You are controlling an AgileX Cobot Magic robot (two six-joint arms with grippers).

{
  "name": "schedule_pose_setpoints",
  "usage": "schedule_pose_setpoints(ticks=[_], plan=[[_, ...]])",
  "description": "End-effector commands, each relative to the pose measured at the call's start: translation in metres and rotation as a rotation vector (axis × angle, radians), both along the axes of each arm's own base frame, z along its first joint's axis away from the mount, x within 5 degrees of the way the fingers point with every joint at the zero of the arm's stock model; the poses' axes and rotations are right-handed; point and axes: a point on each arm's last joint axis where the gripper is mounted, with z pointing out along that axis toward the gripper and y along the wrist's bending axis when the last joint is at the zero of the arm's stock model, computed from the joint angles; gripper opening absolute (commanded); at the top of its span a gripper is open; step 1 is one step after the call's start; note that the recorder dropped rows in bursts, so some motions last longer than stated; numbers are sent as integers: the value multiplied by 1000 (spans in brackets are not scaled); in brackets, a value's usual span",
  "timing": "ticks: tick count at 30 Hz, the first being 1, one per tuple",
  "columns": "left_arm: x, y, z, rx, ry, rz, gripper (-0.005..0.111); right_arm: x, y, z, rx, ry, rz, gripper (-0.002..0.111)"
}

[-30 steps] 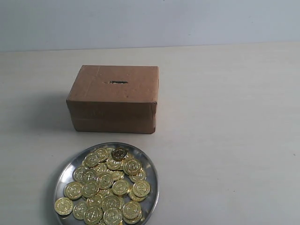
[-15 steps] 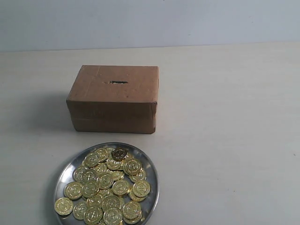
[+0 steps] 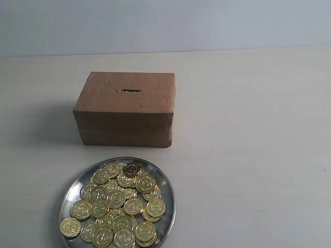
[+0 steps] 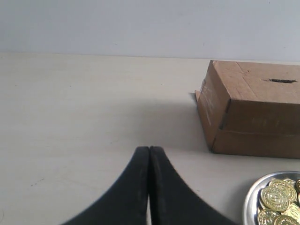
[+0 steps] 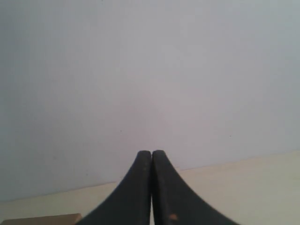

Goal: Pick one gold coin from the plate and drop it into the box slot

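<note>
Both the left end effector [image 4: 149, 149] and right end effector [image 5: 151, 152] are pressed together, empty. Gold coins [image 3: 116, 201] fill the plate [image 3: 76, 182] left of centre on the counter [image 3: 248, 155], before the box [image 3: 124, 121], so the left arm seems nearer.

Plain brown box [image 3: 124, 111], dark box slot [image 3: 130, 91]. Shiny silver plate [image 3: 72, 187], bright gold coins [image 3: 124, 206]. Pale cream table [image 3: 248, 155], light grey wall [image 3: 165, 23]. Black left gripper [image 4: 149, 151], black right gripper [image 5: 151, 153].
</note>
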Motion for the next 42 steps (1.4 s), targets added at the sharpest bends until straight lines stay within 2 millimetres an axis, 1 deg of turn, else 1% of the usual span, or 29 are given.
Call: schedule_pose_setpoints(ticks=[1, 4, 9, 13, 16, 19, 22, 28, 34, 36, 37, 38, 39, 41, 42], plan=[[0, 0, 1, -14, -10, 5, 0, 28, 9, 10, -34, 82, 75, 0], [0, 0, 1, -14, -10, 5, 0, 47, 20, 9, -69, 172, 183, 0], [0, 0, 1, -14, -10, 5, 0, 85, 42, 7, -129, 368, 428, 0], [0, 0, 1, -14, -10, 5, 0, 113, 56, 9, -181, 451, 604, 0], [0, 0, 1, -14, -10, 5, 0, 128, 64, 13, -185, 460, 711, 0], [0, 0, 1, -14, -10, 5, 0, 140, 66, 15, -199, 462, 729, 0], [0, 0, 1, -14, -10, 5, 0, 147, 67, 17, -212, 464, 743, 0], [0, 0, 1, -14, -10, 5, 0, 145, 70, 15, -196, 473, 800, 0], [0, 0, 1, -14, -10, 5, 0, 147, 68, 15, -198, 477, 764, 0], [0, 0, 1, -14, -10, 5, 0, 152, 66, 17, -203, 436, 707, 0], [0, 0, 1, -14, -10, 5, 0, 160, 60, 21, -208, 373, 607, 0], [0, 0, 1, -14, -10, 5, 0, 165, 55, 23, -217, 358, 529, 0], [0, 0, 1, -14, -10, 5, 0, 171, 49, 21, -242, 371, 375, 0], [0, 0, 1, -14, -10, 5, 0, 171, 45, 12, -264, 425, 192, 0], [0, 0, 1, -14, -10, 5, 0, 167, 51, 5, -344, 436, 187, 0]])
